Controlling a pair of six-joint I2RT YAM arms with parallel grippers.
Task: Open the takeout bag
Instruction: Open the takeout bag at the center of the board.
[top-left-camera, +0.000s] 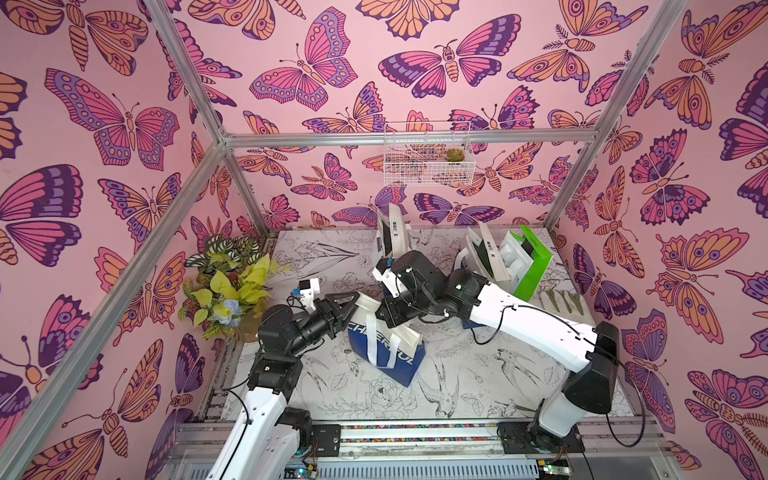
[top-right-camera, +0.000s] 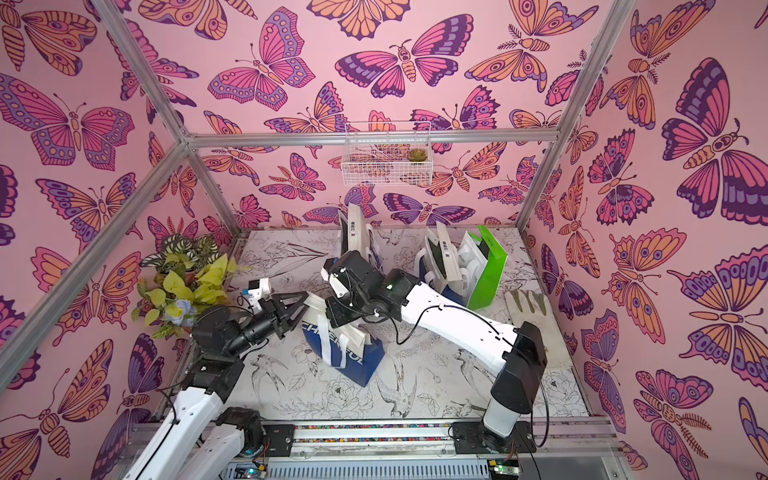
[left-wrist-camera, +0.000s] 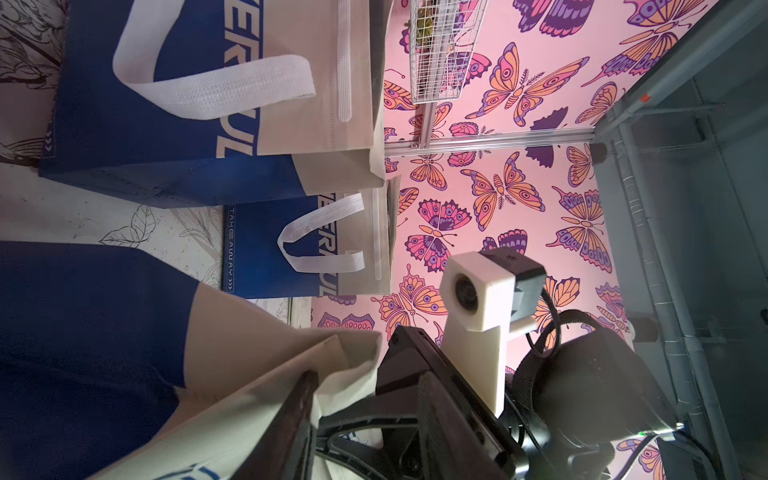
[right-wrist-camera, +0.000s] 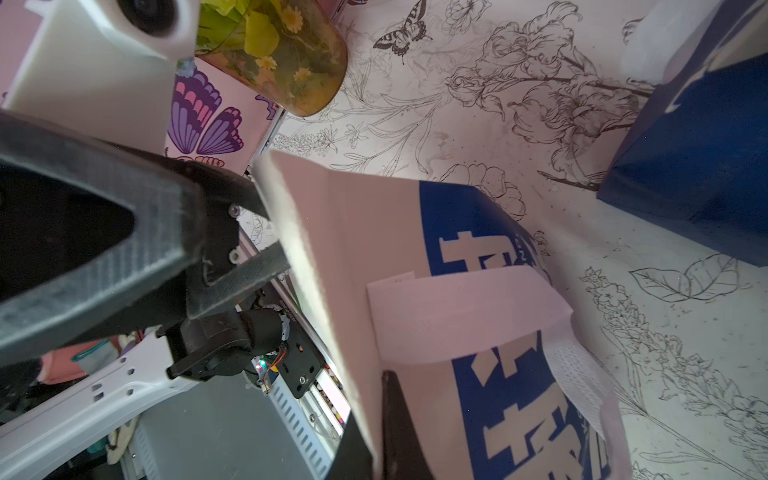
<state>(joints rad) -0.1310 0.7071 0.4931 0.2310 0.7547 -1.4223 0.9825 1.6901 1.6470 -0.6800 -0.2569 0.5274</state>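
Observation:
A blue and white takeout bag (top-left-camera: 392, 353) (top-right-camera: 347, 353) stands mid-table, leaning, with white handles hanging down its side. My left gripper (top-left-camera: 353, 305) (top-right-camera: 305, 305) is at the bag's white top edge. In the left wrist view its jaws (left-wrist-camera: 368, 374) stand apart, and the bag's folded rim (left-wrist-camera: 266, 374) lies between them against one finger. My right gripper (top-left-camera: 397, 320) (right-wrist-camera: 376, 436) reaches the rim from the other side. It is shut, pinching one white wall of the bag (right-wrist-camera: 478, 232) flat between its fingers.
Two more blue and white bags (top-left-camera: 392, 237) (top-left-camera: 482, 253) and a green bag (top-left-camera: 534, 266) stand along the back. A pale glove (top-left-camera: 561, 303) lies at the right. A potted plant (top-left-camera: 224, 286) fills the left corner, and a wire basket (top-left-camera: 428, 153) hangs on the back wall.

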